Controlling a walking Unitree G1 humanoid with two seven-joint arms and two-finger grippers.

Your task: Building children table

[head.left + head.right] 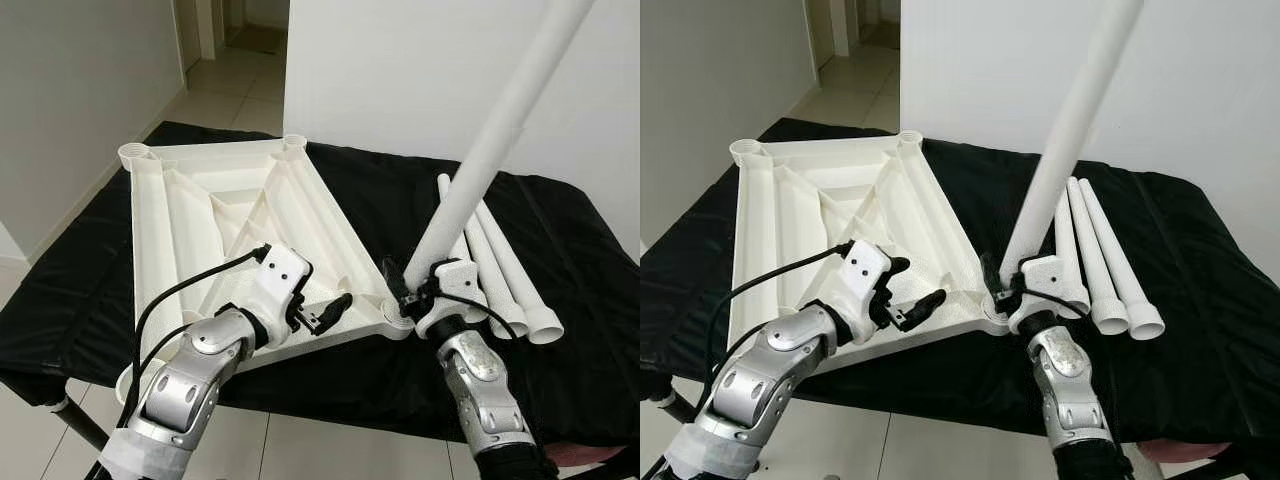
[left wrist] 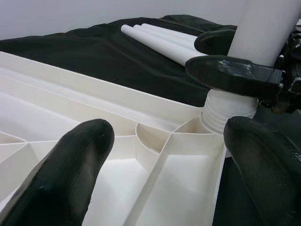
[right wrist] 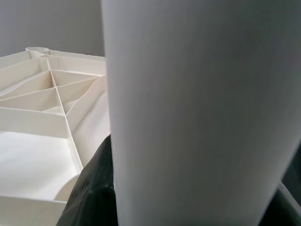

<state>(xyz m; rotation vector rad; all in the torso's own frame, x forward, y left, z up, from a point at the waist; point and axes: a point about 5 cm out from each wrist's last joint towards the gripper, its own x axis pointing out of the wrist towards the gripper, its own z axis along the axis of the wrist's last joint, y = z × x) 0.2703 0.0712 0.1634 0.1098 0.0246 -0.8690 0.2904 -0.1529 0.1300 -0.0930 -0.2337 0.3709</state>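
On the black-draped tabletop (image 1: 560, 240) the upturned table panel (image 1: 230, 230) lies; right gripper (image 1: 425, 290) clamps a leg (image 1: 490, 150) at its corner socket (image 2: 225, 110), left gripper (image 1: 320, 315) open alongside; next, screwing it home

Head cameras look down; wrist cameras sit close, apparently sharing the tabletop (image 1: 250, 230).

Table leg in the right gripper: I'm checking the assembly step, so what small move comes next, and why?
Probably tip the table leg upright. The right gripper holds it leaning, its threaded end at the corner socket of the upturned tabletop; the left gripper rests open there.
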